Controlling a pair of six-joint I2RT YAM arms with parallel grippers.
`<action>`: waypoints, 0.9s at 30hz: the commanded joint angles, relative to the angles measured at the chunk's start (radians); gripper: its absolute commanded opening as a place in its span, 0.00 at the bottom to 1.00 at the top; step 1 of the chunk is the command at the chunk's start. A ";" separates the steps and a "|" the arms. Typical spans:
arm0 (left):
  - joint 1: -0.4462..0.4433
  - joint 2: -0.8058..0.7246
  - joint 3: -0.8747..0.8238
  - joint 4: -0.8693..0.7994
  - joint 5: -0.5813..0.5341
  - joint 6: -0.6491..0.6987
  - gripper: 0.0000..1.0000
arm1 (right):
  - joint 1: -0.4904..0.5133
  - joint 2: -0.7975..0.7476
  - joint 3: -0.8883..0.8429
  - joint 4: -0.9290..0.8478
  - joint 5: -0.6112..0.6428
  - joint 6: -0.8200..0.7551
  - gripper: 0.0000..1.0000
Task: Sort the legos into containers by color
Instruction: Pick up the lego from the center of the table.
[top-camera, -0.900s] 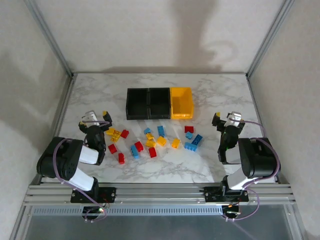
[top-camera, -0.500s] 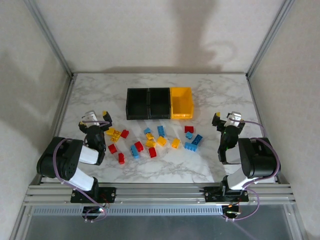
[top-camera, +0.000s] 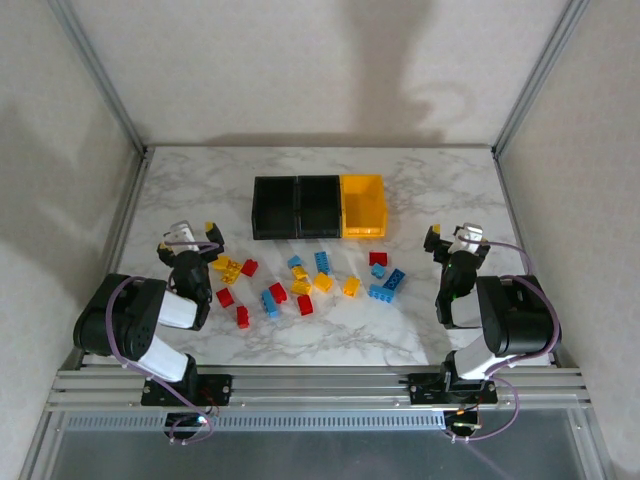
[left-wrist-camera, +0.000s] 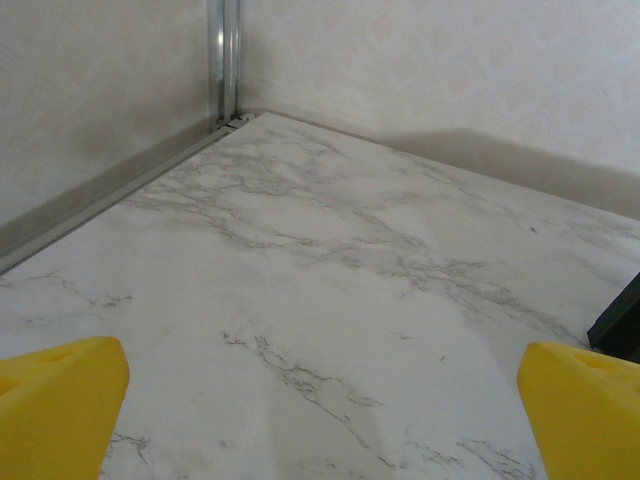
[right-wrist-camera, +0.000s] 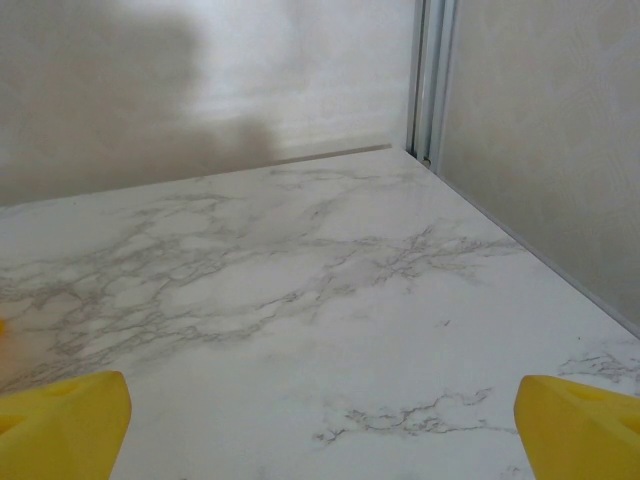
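marbled white table (top-camera: 420, 335) sits inside a booth of pale walls (top-camera: 300, 70) with metal posts (top-camera: 100, 75) at the far corners. three bins stand in a row toward the far middle, touching side to side: left black bin (top-camera: 274, 210), middle black bin (top-camera: 319, 208), and yellow bin (top-camera: 362, 206) at the right end.

legos (top-camera: 323, 282) all lie loose on the table just in front of the bins, scattered in a band between the two arms, with colours mixed. red legos (top-camera: 278, 291) sit mostly left of centre, with one (top-camera: 378, 258) further right, below the yellow bin. blue legos (top-camera: 380, 292) gather at the right end, with a few (top-camera: 321, 261) nearer the middle. yellow legos (top-camera: 226, 268) cluster at the left end, and others (top-camera: 351, 287) lie around the centre.

left tool (top-camera: 188, 238) hovers low at the left end of the band, near the yellow cluster but not touching it. in its wrist view the left tool (left-wrist-camera: 320, 420) has its yellow fingers (left-wrist-camera: 60, 400) spread wide, with bare marble between them.

right tool (top-camera: 455, 240) hangs to the right of the band, apart from the nearest blue lego. in its wrist view the right tool (right-wrist-camera: 320, 420) is likewise spread wide, its fingers (right-wrist-camera: 65, 420) at the frame's lower corners, with nothing held and marble running to the far wall.
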 joint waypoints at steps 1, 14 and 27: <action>0.006 -0.001 0.003 0.038 0.016 0.008 0.99 | 0.003 0.003 0.002 0.030 0.021 0.005 0.99; 0.007 -0.264 0.179 -0.406 0.011 -0.051 1.00 | 0.025 -0.309 0.190 -0.423 -0.020 0.040 0.99; 0.075 -0.401 0.410 -1.002 0.349 -0.573 1.00 | -0.048 -0.465 0.561 -1.206 -0.391 0.487 0.90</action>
